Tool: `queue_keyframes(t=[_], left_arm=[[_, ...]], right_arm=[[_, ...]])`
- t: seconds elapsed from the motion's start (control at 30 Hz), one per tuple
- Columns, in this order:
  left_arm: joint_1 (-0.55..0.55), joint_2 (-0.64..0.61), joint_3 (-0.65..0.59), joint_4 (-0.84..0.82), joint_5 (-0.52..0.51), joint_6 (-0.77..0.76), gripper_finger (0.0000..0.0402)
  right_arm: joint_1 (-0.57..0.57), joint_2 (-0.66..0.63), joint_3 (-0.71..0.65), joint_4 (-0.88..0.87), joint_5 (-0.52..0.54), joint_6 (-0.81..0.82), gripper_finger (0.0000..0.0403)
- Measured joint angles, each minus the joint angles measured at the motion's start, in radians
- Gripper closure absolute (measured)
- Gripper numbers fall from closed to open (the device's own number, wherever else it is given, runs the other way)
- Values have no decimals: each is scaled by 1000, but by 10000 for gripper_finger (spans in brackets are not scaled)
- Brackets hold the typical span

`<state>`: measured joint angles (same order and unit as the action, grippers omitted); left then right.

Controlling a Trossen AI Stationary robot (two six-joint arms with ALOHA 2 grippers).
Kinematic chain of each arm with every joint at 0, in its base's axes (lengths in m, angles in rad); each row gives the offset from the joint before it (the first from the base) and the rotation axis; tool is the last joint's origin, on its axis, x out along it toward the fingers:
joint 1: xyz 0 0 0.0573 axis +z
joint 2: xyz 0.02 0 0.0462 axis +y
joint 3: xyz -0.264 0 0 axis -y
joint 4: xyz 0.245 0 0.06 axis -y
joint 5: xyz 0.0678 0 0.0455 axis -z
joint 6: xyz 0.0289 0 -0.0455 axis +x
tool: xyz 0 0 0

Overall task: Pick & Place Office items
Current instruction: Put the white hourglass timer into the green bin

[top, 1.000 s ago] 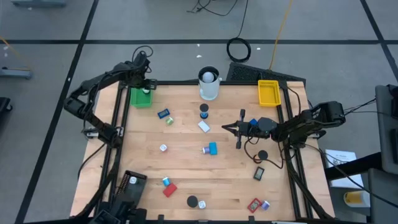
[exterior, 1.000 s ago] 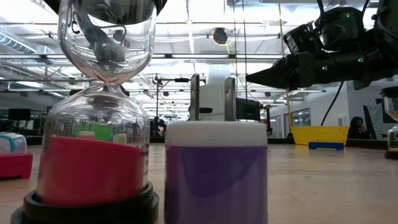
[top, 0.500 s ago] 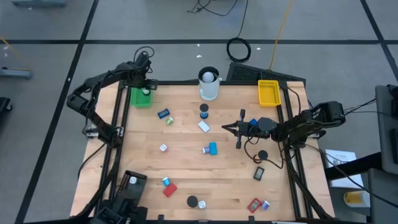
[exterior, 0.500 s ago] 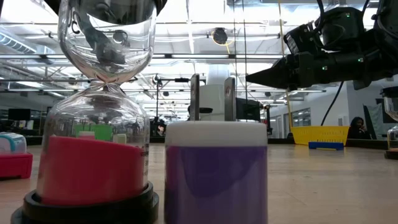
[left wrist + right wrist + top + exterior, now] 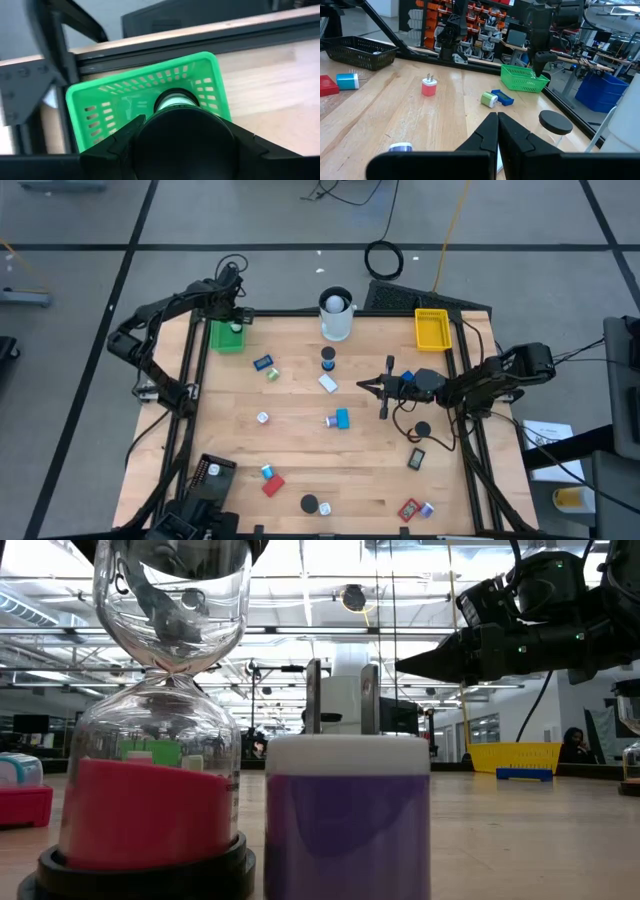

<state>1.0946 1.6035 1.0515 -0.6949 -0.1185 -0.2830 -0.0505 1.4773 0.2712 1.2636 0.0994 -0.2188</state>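
Left pincer hangs over the slotted green plastic tray, pinching a round item. Right pincer pressed together above the wood-grain desk.

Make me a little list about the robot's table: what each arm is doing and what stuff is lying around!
left gripper: over the green tray; a round item shows in the tray under it
right gripper: shut, empty, above mid-table
yellow tray: far right corner
white cup: far edge, middle
table: small items scattered, such as a blue block and a black cap
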Motion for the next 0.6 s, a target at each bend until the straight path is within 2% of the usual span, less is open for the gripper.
queue_keyframes(t=[0.17, 0.6], left_arm=[[0, 0, 0, 5, 38, 29, 173], [-1, -1, 0, 0, 5, 117, 90]], right_arm=[[0, 0, 0, 0, 0, -1, 403], [0, 0, 0, 0, 0, -2, 403]])
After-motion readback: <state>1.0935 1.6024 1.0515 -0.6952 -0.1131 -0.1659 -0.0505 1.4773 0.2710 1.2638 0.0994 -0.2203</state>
